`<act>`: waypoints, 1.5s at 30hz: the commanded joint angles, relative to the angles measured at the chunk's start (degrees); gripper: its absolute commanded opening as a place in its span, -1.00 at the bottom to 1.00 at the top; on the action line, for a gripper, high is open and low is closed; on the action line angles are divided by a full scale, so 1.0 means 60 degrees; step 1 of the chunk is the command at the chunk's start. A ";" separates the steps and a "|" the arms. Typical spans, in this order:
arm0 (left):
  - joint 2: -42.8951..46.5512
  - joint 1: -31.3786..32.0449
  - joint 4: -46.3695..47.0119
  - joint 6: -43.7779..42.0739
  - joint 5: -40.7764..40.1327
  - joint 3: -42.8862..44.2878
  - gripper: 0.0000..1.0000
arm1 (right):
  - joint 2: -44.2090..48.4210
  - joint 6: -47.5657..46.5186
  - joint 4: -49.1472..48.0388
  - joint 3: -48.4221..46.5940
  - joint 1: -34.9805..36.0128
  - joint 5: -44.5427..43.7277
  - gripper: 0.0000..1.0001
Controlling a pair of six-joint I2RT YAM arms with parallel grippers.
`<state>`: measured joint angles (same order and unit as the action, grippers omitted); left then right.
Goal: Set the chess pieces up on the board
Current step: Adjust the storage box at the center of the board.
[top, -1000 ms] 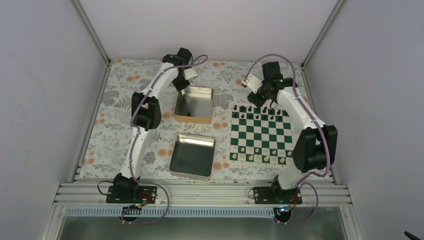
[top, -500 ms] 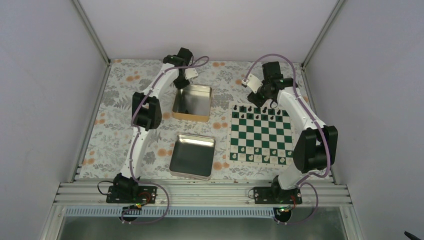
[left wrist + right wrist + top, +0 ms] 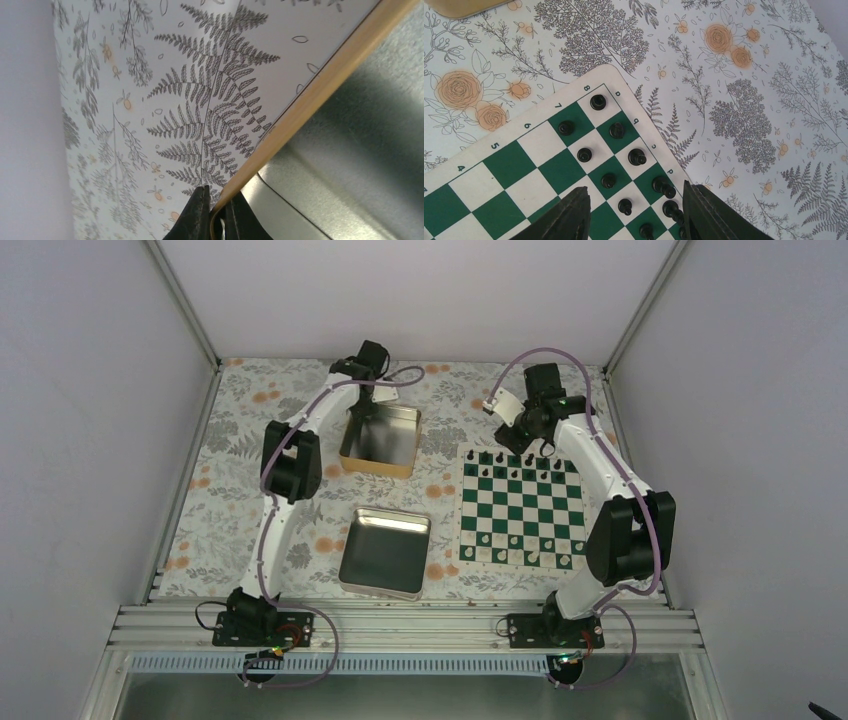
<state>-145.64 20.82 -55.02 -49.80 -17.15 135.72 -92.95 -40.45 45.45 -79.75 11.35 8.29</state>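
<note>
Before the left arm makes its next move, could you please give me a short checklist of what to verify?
1. Left gripper shut on the rim of the far tin: ok.
2. Pieces lying inside that tin: cannot tell; the left wrist view shows only bare metal.
3. Right gripper open and holding nothing, above the far edge of the board: ok.
4. Black chess pieces sitting on squares of the two far rows: ok in the right wrist view.
5. Both far rows complete: cannot tell.
6. Near tin lying apart from the held one: ok.
</note>
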 commanded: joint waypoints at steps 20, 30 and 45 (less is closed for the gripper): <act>0.0932 0.0389 0.1672 -0.6037 0.2879 -0.0327 -0.95 | 0.0110 -0.0089 0.0014 0.0315 0.0115 -0.0317 -0.01; 0.1022 0.0634 0.1241 -0.6662 0.3706 -0.0481 -0.95 | 0.0109 -0.0100 0.0020 0.0349 0.0077 -0.0406 -0.01; 0.1537 0.1451 0.1595 -0.7011 0.4157 -0.1555 -0.95 | 0.0066 -0.0063 0.0070 0.0335 0.0011 -0.0361 0.00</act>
<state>-139.09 28.21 -46.19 -90.94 4.60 126.19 -92.95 -40.64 45.82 -78.19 11.55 6.31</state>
